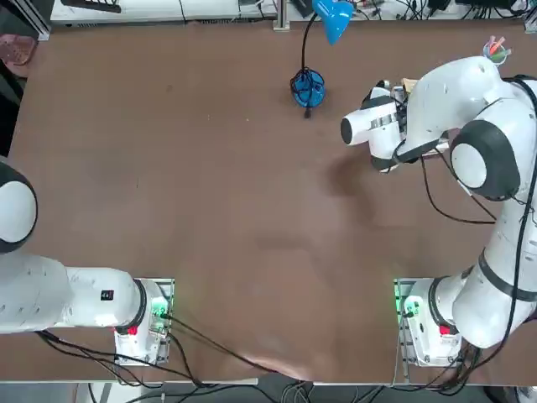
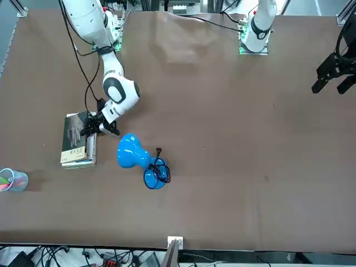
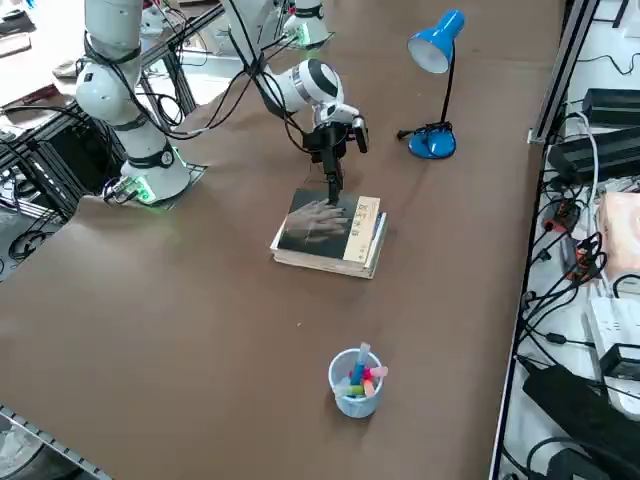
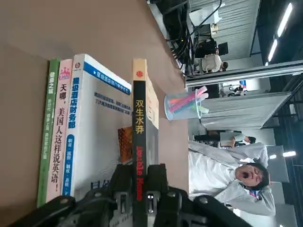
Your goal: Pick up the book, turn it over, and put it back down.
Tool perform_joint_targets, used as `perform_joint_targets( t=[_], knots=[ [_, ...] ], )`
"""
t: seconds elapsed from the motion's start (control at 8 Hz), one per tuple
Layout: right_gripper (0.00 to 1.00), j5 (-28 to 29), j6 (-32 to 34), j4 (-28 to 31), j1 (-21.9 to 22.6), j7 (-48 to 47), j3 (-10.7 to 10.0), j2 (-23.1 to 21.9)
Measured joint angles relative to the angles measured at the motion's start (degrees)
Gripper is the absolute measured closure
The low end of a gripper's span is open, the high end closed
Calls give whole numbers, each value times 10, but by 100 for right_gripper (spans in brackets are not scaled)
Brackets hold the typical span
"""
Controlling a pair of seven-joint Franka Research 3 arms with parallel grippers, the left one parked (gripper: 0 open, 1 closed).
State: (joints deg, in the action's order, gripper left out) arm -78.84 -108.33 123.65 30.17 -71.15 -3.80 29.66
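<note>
Four books lie ahead of my right hand [image 4: 140, 185], its fingers closed on the dark-spined book [image 4: 139, 123], the one to be turned over, at the top of the stack. From my remote seat I cannot tell whether it is fully lifted, though the cover of the white book [image 4: 99, 120] shows beneath it, with the pink book [image 4: 59, 127] and green book [image 4: 49, 130] farther below. The grip takes in only the edge nearest the hand, so the far end could sag or swivel once the turn begins, and smooth covers could let it slip. A low turn might catch the white book and push the stack askew across the counter [image 3: 200, 330]. Beside the hand, toward the robot's left, the blue lamp [image 2: 132, 151] could be clipped by a wide swing; the cup of pens [image 3: 354, 388], beyond the books, risks a knock if I reach too far ahead.
</note>
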Motion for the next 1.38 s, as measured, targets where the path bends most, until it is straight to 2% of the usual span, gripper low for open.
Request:
perform_joint_targets(
  t=[0.38,0.62,0.75,0.88,1.12,1.25,1.38],
  knots=[
    [89,0,0,0,0,0,0,1],
    [84,-4,1,0,0,-1,-1,5],
    [73,-5,1,0,0,-2,-1,6],
    [67,-6,1,-1,0,-2,-1,6],
    [29,-8,2,-2,0,-3,-2,6],
    [6,-9,3,-3,0,-3,-3,6],
    [0,-10,4,-3,0,-3,-3,4]
  ],
)
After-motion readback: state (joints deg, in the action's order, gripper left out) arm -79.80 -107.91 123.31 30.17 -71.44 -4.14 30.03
